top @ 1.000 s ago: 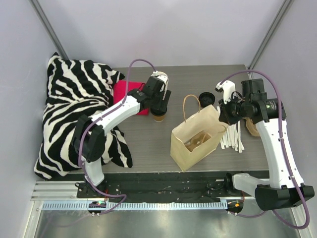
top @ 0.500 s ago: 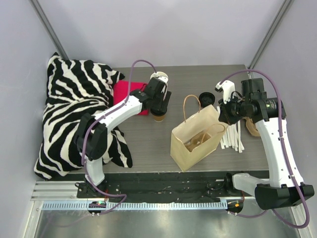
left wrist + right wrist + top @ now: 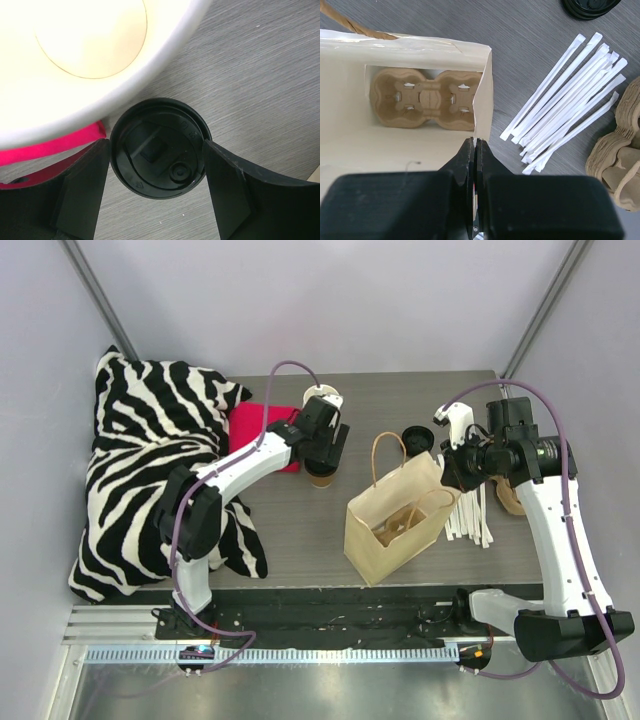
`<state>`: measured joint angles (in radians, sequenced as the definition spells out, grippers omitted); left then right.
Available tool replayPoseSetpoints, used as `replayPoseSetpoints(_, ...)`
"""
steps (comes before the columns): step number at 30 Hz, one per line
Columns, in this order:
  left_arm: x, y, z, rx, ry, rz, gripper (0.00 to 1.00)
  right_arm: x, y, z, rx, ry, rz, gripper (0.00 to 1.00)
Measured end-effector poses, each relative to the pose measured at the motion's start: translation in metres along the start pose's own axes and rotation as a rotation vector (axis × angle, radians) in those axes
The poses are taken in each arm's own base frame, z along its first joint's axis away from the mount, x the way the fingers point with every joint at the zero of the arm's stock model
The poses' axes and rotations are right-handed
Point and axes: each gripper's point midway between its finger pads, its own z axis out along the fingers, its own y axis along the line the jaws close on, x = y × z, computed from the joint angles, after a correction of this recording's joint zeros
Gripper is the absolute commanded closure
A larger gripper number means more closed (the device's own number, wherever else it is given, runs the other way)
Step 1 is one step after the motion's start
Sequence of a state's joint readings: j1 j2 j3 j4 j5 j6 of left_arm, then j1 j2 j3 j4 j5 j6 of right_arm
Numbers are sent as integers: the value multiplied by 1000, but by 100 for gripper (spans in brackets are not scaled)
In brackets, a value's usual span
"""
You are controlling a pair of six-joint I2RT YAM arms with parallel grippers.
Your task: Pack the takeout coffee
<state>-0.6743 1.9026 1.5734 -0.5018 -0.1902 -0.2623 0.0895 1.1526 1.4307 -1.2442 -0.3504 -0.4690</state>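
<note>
Grey counter: the coffee stands upright, left of the bag and directly beneath the left gripper. Its jaws stand wide, flanking the cup; contact cannot be told. The right gripper is clamped on the bag rim. The left arm is nearer.

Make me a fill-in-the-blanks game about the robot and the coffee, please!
1. The lid of the takeout coffee is ___ in colour.
2. The left gripper has its jaws ___ on either side of that lid.
3. The right gripper has its jaws ___ on the rim of the paper bag.
4. A cardboard cup carrier lies ___ the bag.
Missing words: black, open, shut, inside.
</note>
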Motion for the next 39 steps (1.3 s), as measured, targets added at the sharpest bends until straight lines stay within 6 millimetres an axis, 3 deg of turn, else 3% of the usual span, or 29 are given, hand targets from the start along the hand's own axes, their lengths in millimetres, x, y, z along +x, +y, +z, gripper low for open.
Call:
replayPoseSetpoints(13,1,-6,-1,9,-1,6,14,1,2,0,-9,2,-1,99)
replayPoseSetpoints(39,2,-13,-2,17,-1,21,16,1,4,2,-28,8,0,99)
